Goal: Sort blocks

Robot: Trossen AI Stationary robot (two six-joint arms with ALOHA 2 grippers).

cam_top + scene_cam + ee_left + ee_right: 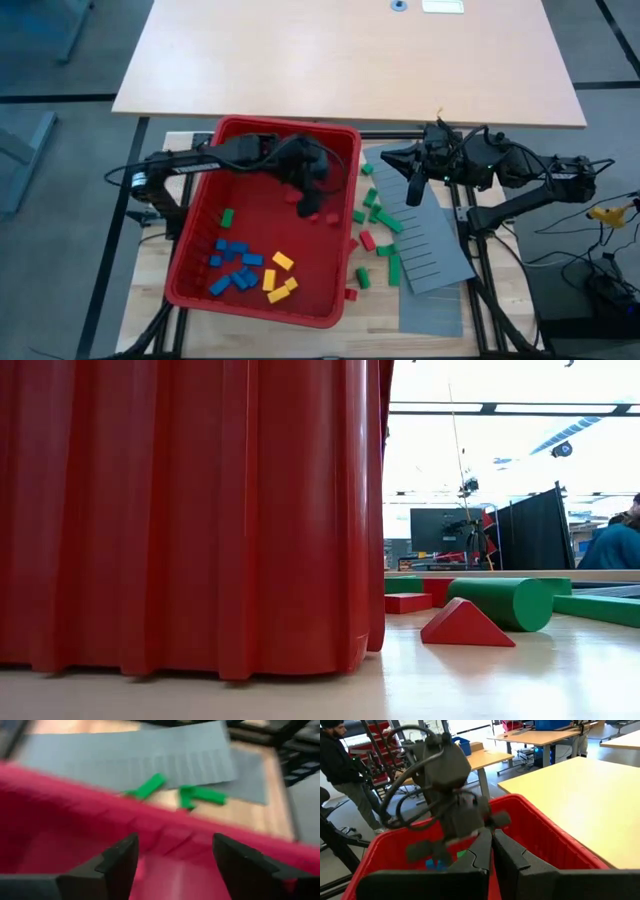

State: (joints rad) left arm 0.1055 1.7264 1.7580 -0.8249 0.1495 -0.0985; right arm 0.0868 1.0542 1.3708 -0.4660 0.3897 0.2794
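While blue blocks [234, 266] and yellow blocks [279, 278] sit grouped low in the red bin [196, 246], the green blocks [380, 222] lie outside at centre right; sorting looks partly done; left pincer [172, 865] spread empty over the bin, right pincer [492, 851] pressed together.

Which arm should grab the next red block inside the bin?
Left, probably. Its claw is open and already inside the red bin, right by the red blocks. The right claw is shut and outside it.

Inside the red bin [190, 262], blue blocks [235, 268] lie loosely clustered near its front wall, yellow blocks [279, 279] just beside them, one green block [227, 217] apart. Outside the bin's right wall, green blocks [382, 218] and red blocks [367, 240] lie scattered flat.
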